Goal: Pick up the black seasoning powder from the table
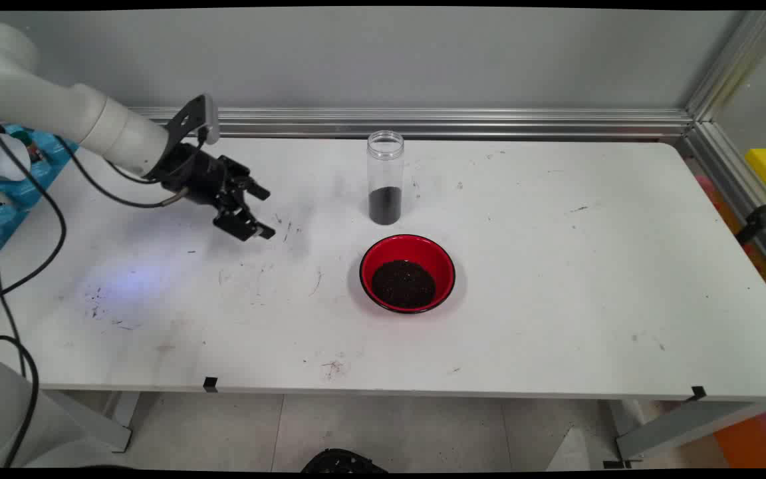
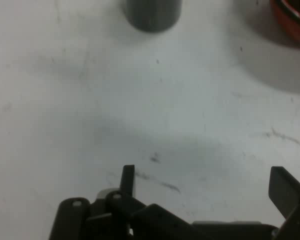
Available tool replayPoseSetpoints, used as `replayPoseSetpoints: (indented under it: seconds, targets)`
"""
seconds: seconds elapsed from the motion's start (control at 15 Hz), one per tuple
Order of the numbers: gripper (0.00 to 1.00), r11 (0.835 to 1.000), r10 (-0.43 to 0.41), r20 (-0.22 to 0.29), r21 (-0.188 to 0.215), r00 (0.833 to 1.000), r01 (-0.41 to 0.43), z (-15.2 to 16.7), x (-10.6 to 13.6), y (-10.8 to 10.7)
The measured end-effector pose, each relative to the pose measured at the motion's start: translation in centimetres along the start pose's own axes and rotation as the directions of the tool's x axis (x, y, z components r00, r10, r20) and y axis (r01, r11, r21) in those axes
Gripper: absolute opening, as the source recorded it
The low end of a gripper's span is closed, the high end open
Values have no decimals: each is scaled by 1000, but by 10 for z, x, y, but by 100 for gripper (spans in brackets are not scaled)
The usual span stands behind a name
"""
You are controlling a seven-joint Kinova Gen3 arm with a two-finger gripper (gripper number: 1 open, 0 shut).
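The jar (image 1: 385, 177), a clear plastic one standing upright with no lid, stood toward the far edge of the table (image 1: 556, 279), near the middle of its width, and held a dark granular fill only in its lowest part. Just in front of it, closer to the near edge and apart from it, sat a red bowl (image 1: 407, 273) with a black rim, holding a mound of the same dark grains.

My gripper (image 1: 258, 212) hung above the left part of the table, well apart from the jar and the bowl, tilted down and pointing toward them. My fingers (image 2: 128, 179) were spread wide with nothing between them, touching nothing. Beneath them lay only bare, scuffed tabletop with dark scratch marks.

In my hand view the jar's dark base (image 2: 152, 15) showed at the top edge, and a part of the bowl's red rim (image 2: 292, 20) at the top right corner, both well beyond my fingertips.

Black cables (image 1: 44, 199) hung from my arm past the left edge of the table. An aluminium rail (image 1: 436, 123) ran along the far edge.
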Motion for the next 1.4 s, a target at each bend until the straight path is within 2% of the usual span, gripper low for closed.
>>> replayPoseSetpoints:
  seconds: [0.73, 1.4]
  targets:
    - [100, 999, 37, -142, 38, 989, -32, 44, 43, -29]
    - [100, 999, 39, -220, 3, 975, -39, 92, 44, -31]
